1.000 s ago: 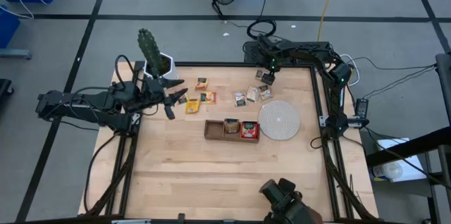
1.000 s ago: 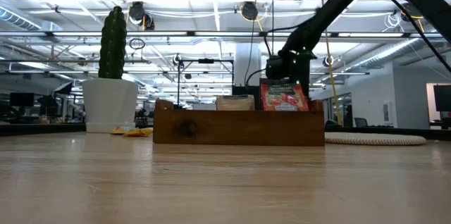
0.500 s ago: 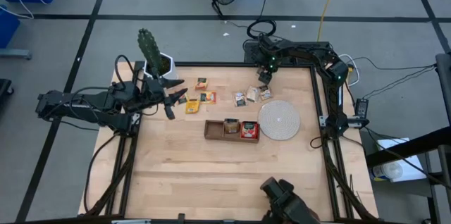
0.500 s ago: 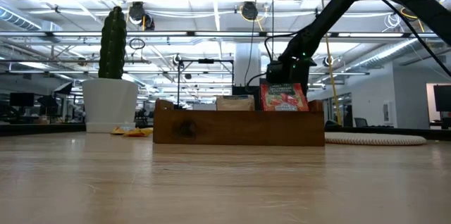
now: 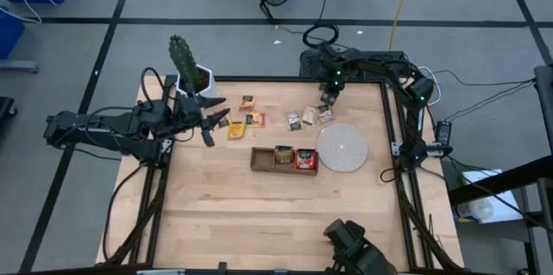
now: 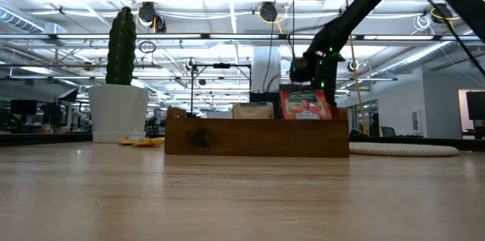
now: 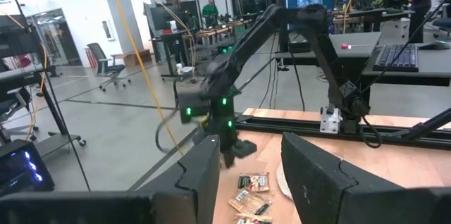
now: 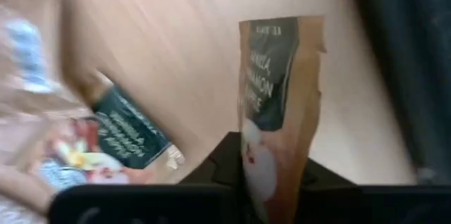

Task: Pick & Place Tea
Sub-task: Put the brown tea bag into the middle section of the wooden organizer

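right gripper (image 5: 329, 95) at the table's 1 o'clock corner: fingers pressed together, pinching a tan sachet (image 8: 278, 104), a flat paper square with a dark label, held upright clear of the wood. another dark-label sachet (image 8: 132, 134) lies flat on the table beneath it. in the high view, loose tea sachets (image 5: 309, 117) lie just at 7 o'clock of that gripper, near the round whitish disc (image 5: 343, 146), which is woven in texture. yellow-orange sachets (image 5: 242, 123) lie at 11 o'clock of the wooden tray (image 5: 263, 159), a low rectangular box with a red sachet (image 5: 305, 161) in one end compartment. left gripper (image 5: 212, 118) hovers at the table's 10 o'clock edge, fingers partly spread, holding nothing, beside a potted cactus (image 5: 183, 61). the smooth light plank table (image 5: 259, 214) is bare across its 6 o'clock half.
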{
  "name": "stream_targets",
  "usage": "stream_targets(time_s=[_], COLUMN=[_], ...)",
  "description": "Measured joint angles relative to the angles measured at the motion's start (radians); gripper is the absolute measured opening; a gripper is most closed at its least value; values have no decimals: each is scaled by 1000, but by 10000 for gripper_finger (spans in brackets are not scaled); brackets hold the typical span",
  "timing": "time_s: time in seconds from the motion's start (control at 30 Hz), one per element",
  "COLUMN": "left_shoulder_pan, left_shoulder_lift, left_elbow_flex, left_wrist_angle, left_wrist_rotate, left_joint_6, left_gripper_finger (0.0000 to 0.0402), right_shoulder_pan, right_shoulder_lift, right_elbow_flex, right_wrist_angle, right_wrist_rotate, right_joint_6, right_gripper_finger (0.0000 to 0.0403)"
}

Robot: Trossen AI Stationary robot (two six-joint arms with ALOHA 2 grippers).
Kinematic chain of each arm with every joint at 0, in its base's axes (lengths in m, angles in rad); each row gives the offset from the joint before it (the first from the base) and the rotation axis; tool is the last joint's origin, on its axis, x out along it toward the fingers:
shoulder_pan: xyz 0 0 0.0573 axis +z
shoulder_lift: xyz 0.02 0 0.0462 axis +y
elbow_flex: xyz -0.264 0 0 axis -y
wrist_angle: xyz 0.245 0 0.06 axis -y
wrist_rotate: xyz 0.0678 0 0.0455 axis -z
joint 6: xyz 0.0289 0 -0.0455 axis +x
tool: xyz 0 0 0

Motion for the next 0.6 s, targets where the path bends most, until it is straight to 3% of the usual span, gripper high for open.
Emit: stream_targets(time_s=[0.17, 0.3, 0.47, 0.6], left_shoulder_pan=[0, 0, 0, 0], left_shoulder_lift=[0, 0, 0, 0], left_elbow_flex=[0, 0, 0, 0], left_wrist_angle=[0, 0, 0, 0], left_wrist_rotate=[0, 0, 0, 0], left_joint_6=[0, 0, 0, 0], left_gripper_finger=[157, 157, 157, 157], right_shoulder_pan=[18, 102, 322, 532], right_shoulder_lift=[-111, -261, -510, -679], right_elbow_flex=[3, -41, -278, -545], right_wrist_angle=[-42, -10, 262, 695], right_wrist_rotate=[-2, -93, -98, -7], right_joint_6=[112, 224, 291, 355], right_gripper_finger=[16, 9, 9, 8])
